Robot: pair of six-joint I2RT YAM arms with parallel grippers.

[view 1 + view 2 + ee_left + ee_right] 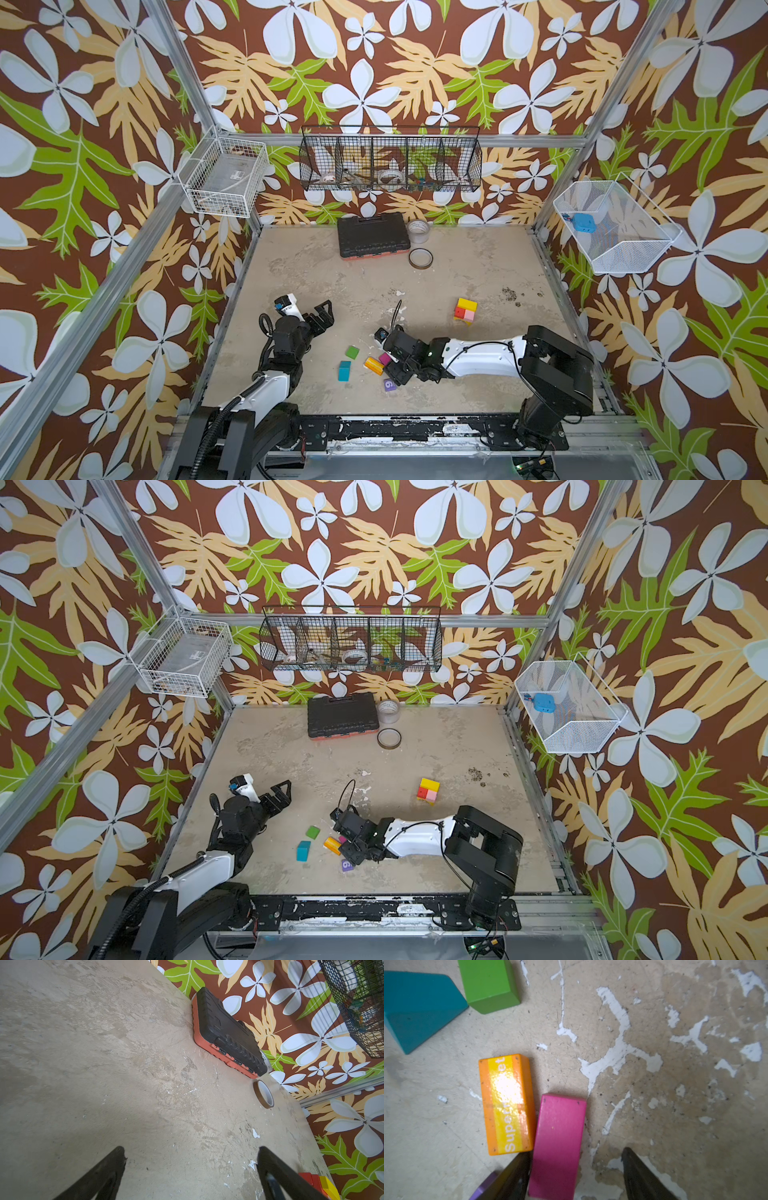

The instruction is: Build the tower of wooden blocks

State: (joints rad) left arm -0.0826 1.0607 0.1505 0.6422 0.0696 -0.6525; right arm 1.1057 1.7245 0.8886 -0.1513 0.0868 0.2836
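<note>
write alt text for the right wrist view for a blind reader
A magenta block lies on a worn beige table between two open black fingers, one at its side, the other apart. An orange block with a yellow stripe sits beside it, with a green block and a teal block beyond.

The worn beige table (675,1105) is matt and rough, its coating chipped away in white flakes. The orange rectangular painted block with a yellow stripe (506,1103) is glossy and throws a hard glare. The magenta rectangular painted block (558,1142) has a softer sheen. The green painted block (488,982) and the teal slant-cut block (419,1007) look smooth and satin. The black tool case (226,1032) is ribbed, matt plastic.
</note>
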